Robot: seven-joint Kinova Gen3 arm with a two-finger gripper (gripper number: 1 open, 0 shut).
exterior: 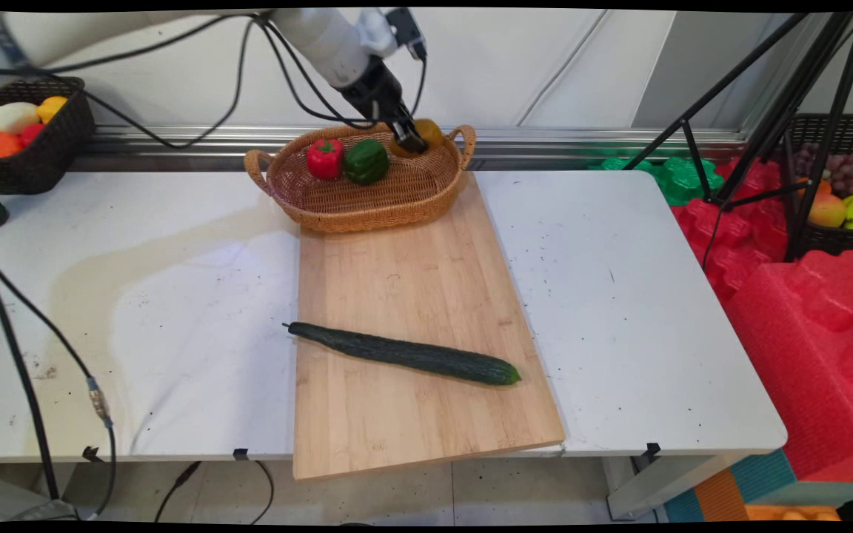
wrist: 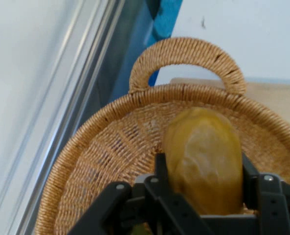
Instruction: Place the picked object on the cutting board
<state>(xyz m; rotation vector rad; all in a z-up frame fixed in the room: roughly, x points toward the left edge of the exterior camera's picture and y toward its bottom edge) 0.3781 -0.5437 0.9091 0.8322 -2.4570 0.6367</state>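
Gripper (wrist: 203,169) fingers clamp a yellow pepper (exterior: 428,132) at the far right end of the wicker basket (exterior: 367,203). Left of it in the basket lie a green pepper (exterior: 366,161) and a red pepper (exterior: 325,158). Nearer, a cucumber (exterior: 404,354) rests on the cutting board (exterior: 412,414).

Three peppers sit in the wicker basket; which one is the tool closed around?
The yellow pepper, at the basket's right end by the handle, between the tool's fingers. The red pepper and green pepper sit free, farther left.
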